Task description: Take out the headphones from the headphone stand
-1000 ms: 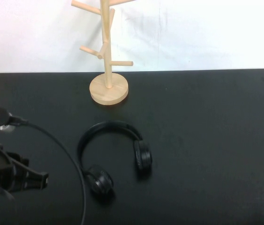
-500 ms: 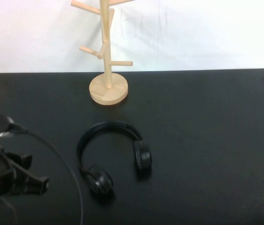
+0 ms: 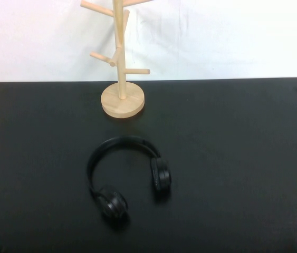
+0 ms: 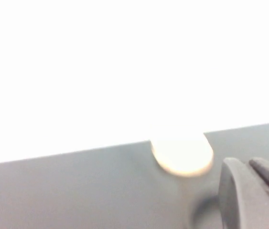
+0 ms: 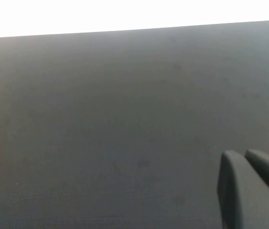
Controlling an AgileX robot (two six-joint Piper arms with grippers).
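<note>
The black headphones [image 3: 127, 176] lie flat on the black table [image 3: 232, 137], off the stand, with both ear cups toward the near side. The light wooden headphone stand [image 3: 121, 79] stands upright at the table's far edge, its pegs bare. In the left wrist view its round base [image 4: 182, 157] shows pale and overexposed. My left gripper [image 4: 246, 163] is shut and empty, low over the table and back from the stand; it is out of the high view. My right gripper [image 5: 242, 153] is shut and empty over bare table, also out of the high view.
A white wall rises behind the table's far edge [image 3: 217, 79]. The black tabletop stretches to the right of the headphones with nothing on it.
My left arm and its cable, seen at the lower left of the high view before, have drawn back out of that view. The headphones and the stand have not moved.
</note>
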